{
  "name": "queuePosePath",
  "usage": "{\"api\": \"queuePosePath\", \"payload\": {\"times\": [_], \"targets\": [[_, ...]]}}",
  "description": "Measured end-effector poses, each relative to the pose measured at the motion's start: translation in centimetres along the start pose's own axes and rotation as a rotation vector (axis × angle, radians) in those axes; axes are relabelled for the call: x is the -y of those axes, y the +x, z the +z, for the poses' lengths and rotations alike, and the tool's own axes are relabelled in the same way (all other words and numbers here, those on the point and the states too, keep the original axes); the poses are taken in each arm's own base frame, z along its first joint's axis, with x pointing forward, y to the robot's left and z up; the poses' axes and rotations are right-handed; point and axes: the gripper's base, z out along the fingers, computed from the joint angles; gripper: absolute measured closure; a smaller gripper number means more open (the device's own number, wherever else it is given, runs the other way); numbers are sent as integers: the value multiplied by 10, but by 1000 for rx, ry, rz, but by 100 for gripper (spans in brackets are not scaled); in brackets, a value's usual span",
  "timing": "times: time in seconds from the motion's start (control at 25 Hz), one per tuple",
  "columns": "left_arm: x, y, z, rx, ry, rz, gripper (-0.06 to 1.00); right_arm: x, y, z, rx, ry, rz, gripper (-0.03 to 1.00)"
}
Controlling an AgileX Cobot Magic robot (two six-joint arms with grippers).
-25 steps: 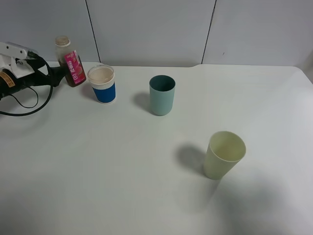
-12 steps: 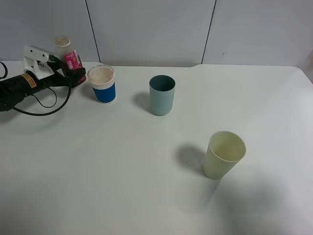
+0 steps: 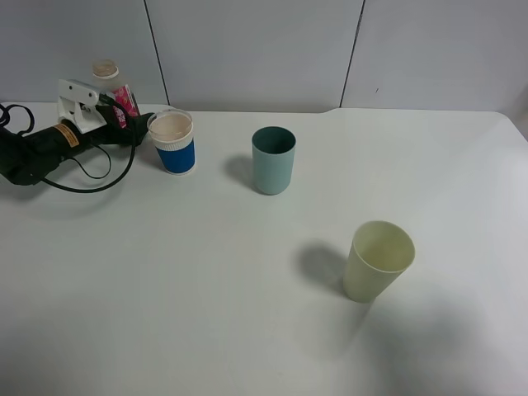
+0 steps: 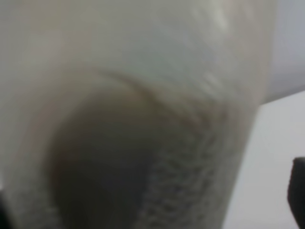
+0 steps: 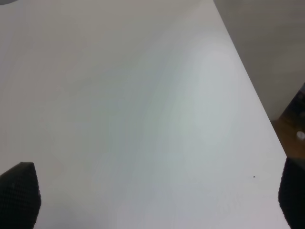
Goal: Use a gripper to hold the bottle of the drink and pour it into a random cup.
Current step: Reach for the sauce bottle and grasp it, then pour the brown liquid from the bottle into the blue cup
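The bottle (image 3: 118, 89), with its pink label and beige neck, stands at the table's back left. My left gripper (image 3: 130, 122) has its fingers on either side of the bottle's lower part and hides it; the jaws are wide open. In the left wrist view the bottle (image 4: 143, 95) fills the frame, blurred, with the brown drink (image 4: 95, 181) showing dimly through its wall and a fingertip (image 4: 299, 191) at the edge. The blue-and-white cup (image 3: 173, 143) stands just right of the bottle. My right gripper (image 5: 155, 191) is open and empty over bare table, out of the exterior high view.
A teal tumbler (image 3: 273, 160) stands right of the cup at the table's middle back. A pale yellow-green tumbler (image 3: 377, 261) stands nearer the front right. Black cables (image 3: 91, 177) trail from the left arm. The table's edge (image 5: 257, 95) shows in the right wrist view.
My left gripper has moved right from beside the bottle until its fingers are on either side of it. The bottle, the cup and both tumblers have stayed in place.
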Motion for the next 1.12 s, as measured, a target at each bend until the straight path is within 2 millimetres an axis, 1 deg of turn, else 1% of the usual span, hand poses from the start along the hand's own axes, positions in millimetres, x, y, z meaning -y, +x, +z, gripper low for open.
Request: {"api": "queuePosePath", "payload": {"times": [0.08,0.16,0.2,0.28,0.32,0.36,0.44,0.56,0.8,0.96,1.12], "targets": [[1,2,1,-2,3,-3,7,0,0,0,0,0,0,-3],[1,3,1,-3,2,-4,18,0,0,0,0,0,0,-3],[1,3,1,-4,1,-4,28,0,0,0,0,0,0,-3],[0,2,2,-5,-5,-6,54,0,0,0,0,0,0,-3],[0,2,2,-6,-4,-4,63,0,0,0,0,0,0,-3],[0,2,2,-6,-4,-3,64,0,0,0,0,0,0,-3],[0,2,2,-10,-1,1,62,0,0,0,0,0,0,-3],[1,3,2,-18,6,7,61,0,0,0,0,0,0,-3],[2,-8,3,-72,20,36,61,0,0,0,0,0,0,-3],[4,-24,3,-139,31,47,61,0,0,0,0,0,0,-3],[7,-45,0,-191,50,102,61,0,0,0,0,0,0,-3]]}}
